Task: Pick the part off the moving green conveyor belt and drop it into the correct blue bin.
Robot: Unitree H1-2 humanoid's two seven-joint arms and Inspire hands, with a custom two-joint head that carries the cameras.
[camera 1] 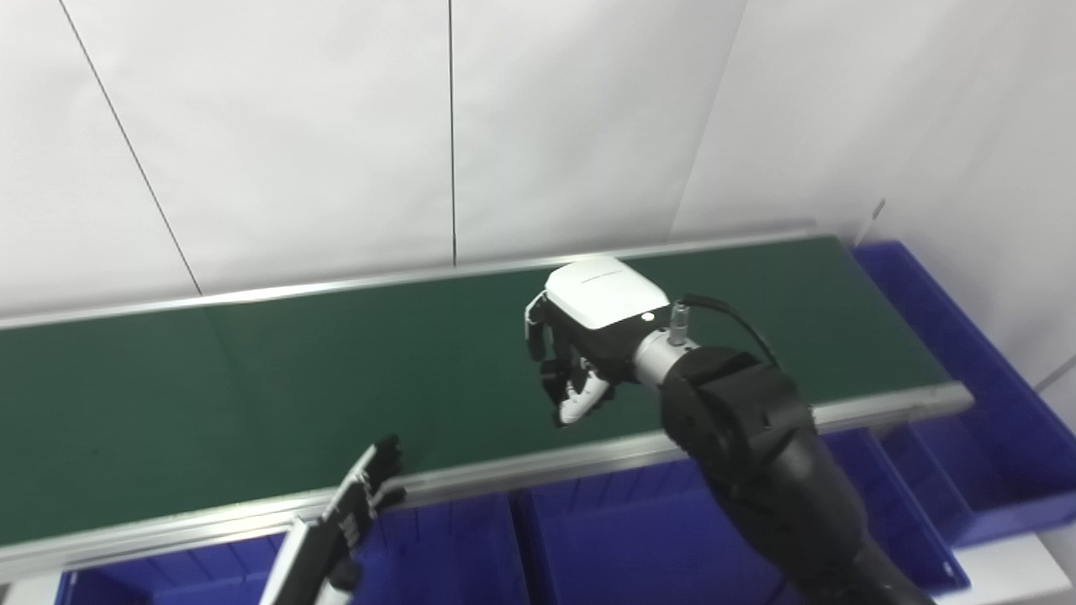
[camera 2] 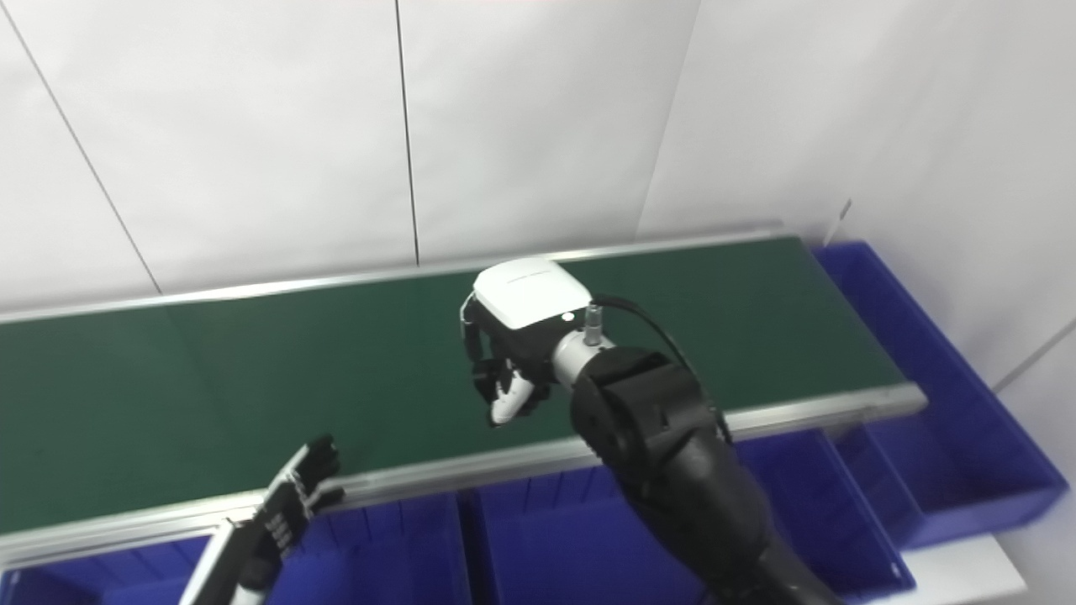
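Though curled palm-down over the middle of the belt (camera 1: 252,378), right hand (camera 1: 580,353) hard to read: fingers (camera 1: 542,336) bent in close, with a small white piece (camera 1: 580,405) at their tips. Cannot tell part from fingertip there, so cannot tell whether grasping or merely clenched. No other loose thing in sight anywhere on the green surface. Likeliest place for the part, then: inside that curl, above the near half of the belt. Kept low and close to the front rail (camera 1: 504,479), probably to shorten the way to the bins.

Left hand (camera 1: 361,496) flat and released, fingers apart, holding nothing, tips just over the front rail. Likely parked there to stay clear of the working arm.

Past the rail, blue bins in a row: left bin (camera 1: 437,555) beside the left hand, middle bin (camera 1: 622,538) under the right arm, end bin (camera 1: 967,353) wrapping the belt's right end. No telling from here which bin suits the part.
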